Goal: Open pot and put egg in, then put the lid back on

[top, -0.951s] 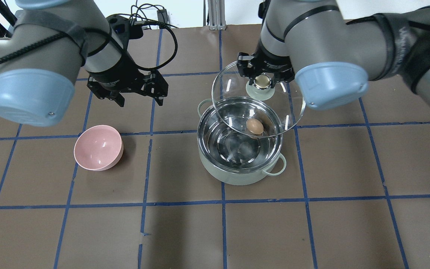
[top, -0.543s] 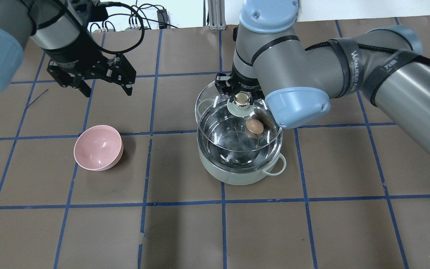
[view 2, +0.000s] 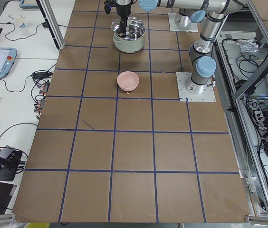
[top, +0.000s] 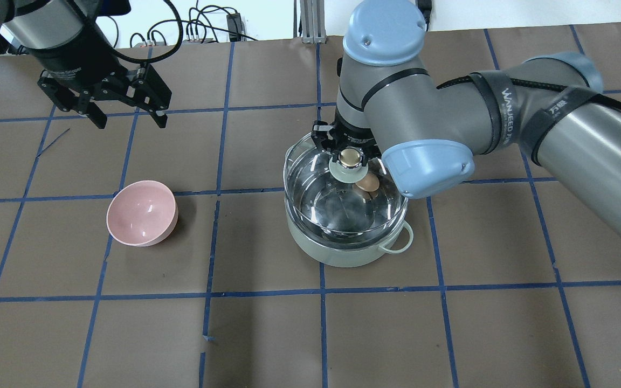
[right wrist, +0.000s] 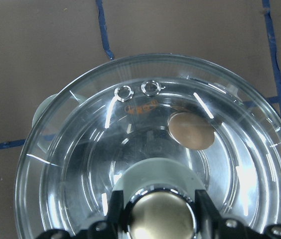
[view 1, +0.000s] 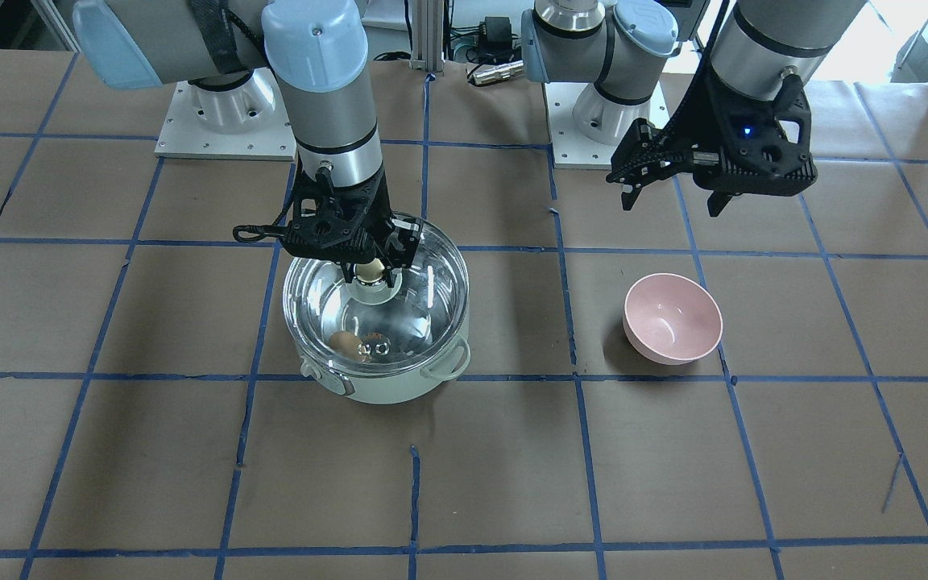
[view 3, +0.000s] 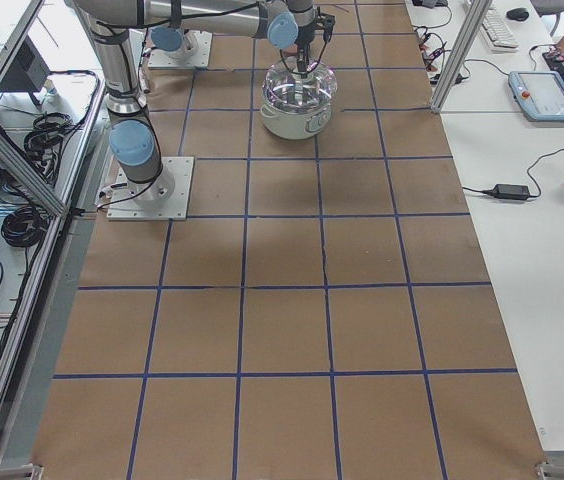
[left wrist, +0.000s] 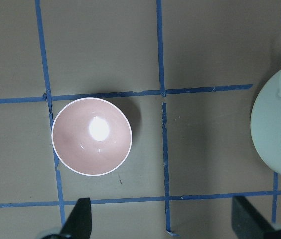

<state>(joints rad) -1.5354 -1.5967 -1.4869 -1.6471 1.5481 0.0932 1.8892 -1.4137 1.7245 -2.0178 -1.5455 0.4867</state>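
Observation:
The pale mint pot [top: 343, 257] stands mid-table; it also shows in the front view [view 1: 387, 391]. The brown egg [top: 368, 182] lies inside it, seen through the glass in the front view [view 1: 342, 344] and the right wrist view [right wrist: 191, 130]. The clear glass lid [top: 310, 183] covers the pot's mouth, about level with the rim; I cannot tell whether it rests fully. My right gripper [top: 349, 157] is shut on the lid's beige knob [right wrist: 163, 216]. My left gripper [top: 127, 116] is open and empty, high over the table's far left, behind the pink bowl.
A pink bowl [top: 142, 213] stands empty to the left of the pot; it is below my left gripper in the left wrist view [left wrist: 91, 137]. Blue tape lines grid the brown table. Cables lie at the far edge [top: 202, 27].
My right gripper has carried the lid from above the pot's back right part to level over its mouth. My left arm has drawn back to the far left, still open.

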